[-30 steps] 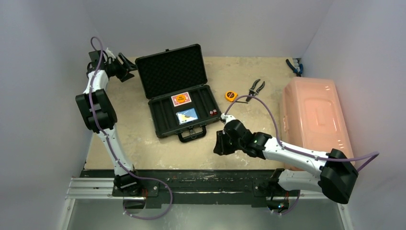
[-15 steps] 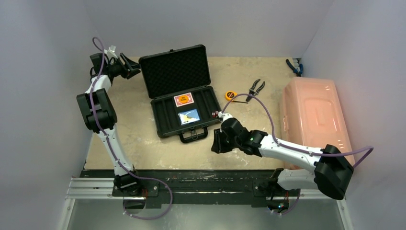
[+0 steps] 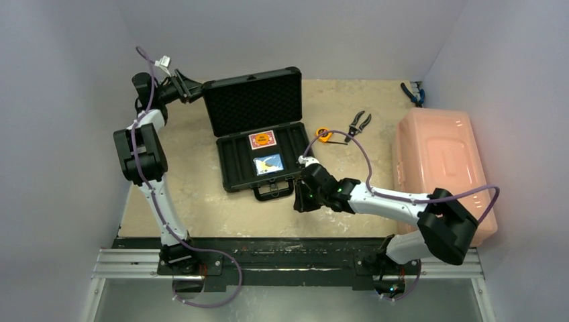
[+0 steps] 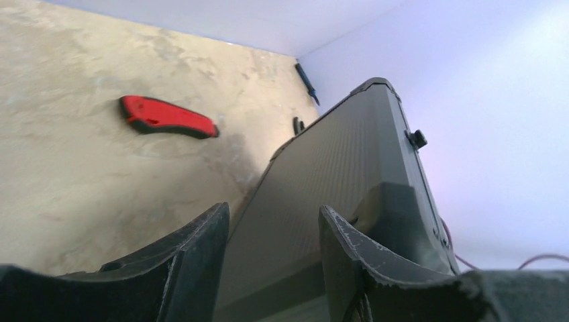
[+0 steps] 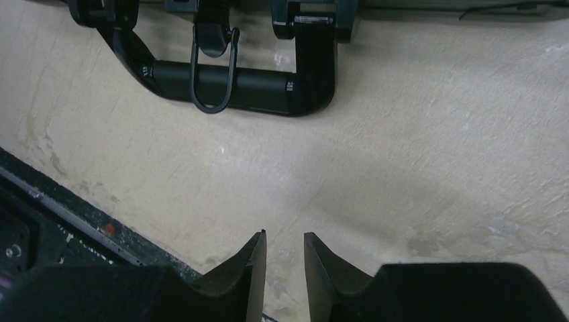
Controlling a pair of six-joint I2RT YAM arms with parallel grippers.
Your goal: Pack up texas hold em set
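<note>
The texas hold em set's black briefcase point(image 3: 231, 157) lies open on the table, its foam-lined lid point(image 3: 251, 100) raised. A red card deck point(image 3: 262, 139) and a blue card deck point(image 3: 268, 164) sit in the base. My left gripper point(image 3: 198, 90) is at the lid's upper left corner. In the left wrist view the gripper point(image 4: 274, 208) has its jaws apart, and the lid's ribbed back point(image 4: 322, 168) shows between them. My right gripper point(image 3: 302, 201) hovers low just right of the case's handle point(image 3: 272, 191). It point(image 5: 284, 234) is narrowly open over bare table, with the handle point(image 5: 228, 84) ahead of it.
A yellow tape measure point(image 3: 323, 134) and black pliers point(image 3: 359, 123) lie right of the case. A large pink bin point(image 3: 439, 168) stands at the right, with blue pliers point(image 3: 412, 92) behind it. A red utility knife point(image 4: 168, 117) lies behind the lid. The table's near edge point(image 5: 67, 215) is close to my right gripper.
My left gripper has moved right to the lid's corner and its jaws have narrowed. The case has shifted right. My right gripper has slid left toward the handle.
</note>
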